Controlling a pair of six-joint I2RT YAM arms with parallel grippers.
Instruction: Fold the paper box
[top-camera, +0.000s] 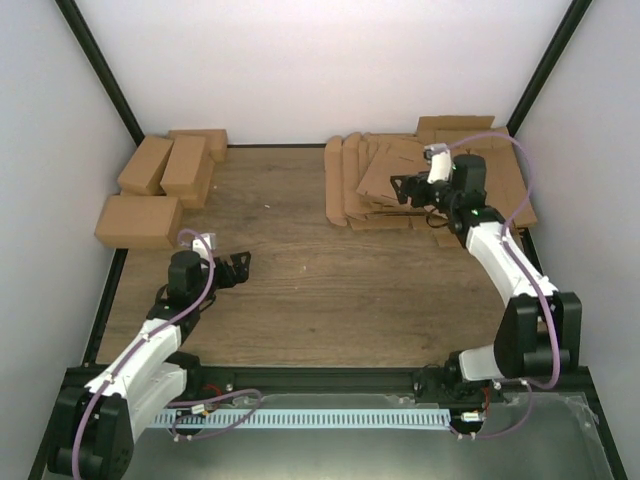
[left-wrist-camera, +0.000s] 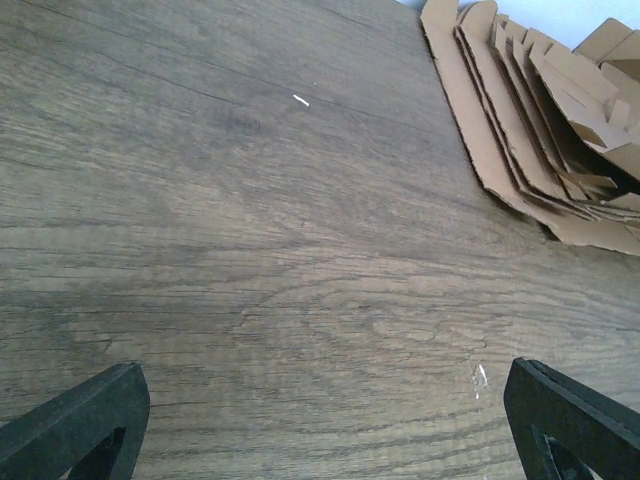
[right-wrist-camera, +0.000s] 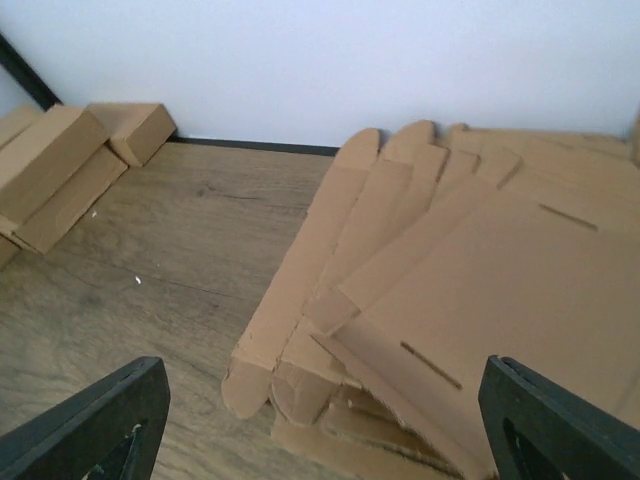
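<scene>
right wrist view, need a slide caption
Right tool open over a fanned stack of flat cardboard blanks, folded boxes at the far left

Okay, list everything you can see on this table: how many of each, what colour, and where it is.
folded cardboard boxes: at least four, brown, clustered at the far left corner
flat cardboard blanks: several overlapping, exact count unclear, brown, far right
top blank: one, brown, uppermost on that pile
white scrap: one, white, on bare wood mid-table
table: one, dark brown wood grain
left arm and right arm: white with black joints, bases at the near edge
left gripper: black, open, above bare table
right gripper: black, open, over the pile of blanks
</scene>
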